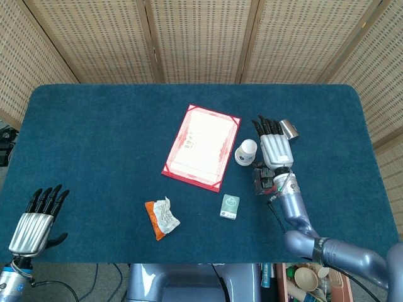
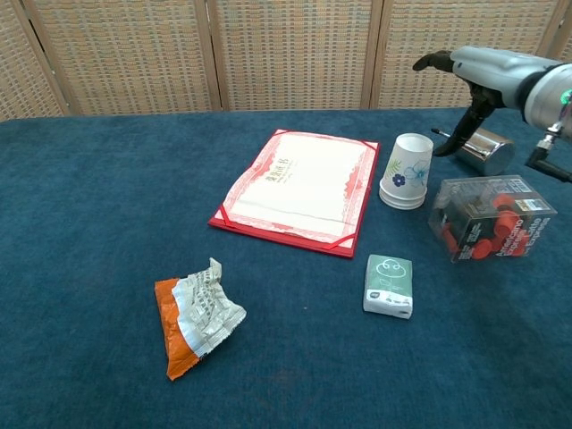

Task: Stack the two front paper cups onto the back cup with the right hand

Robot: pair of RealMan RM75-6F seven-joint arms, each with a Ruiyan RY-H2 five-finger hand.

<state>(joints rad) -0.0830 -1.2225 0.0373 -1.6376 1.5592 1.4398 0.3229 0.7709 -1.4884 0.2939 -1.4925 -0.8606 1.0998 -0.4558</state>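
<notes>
Cup stack [image 2: 407, 171] nested, right of centre; right hand [image 1: 274, 141] beside it, fingers [image 2: 444, 142] wide, empty. Withdraw without nudging stack.

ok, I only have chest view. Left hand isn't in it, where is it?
Observer: Head view has the left hand at the near left corner of the table, fingers apart, holding nothing.
Operator: and the right? I only see part of it.
Observer: From above, the right hand sits beside the cup stack, on the side of the metal cylinder, fingers spread, nothing in it.
</notes>
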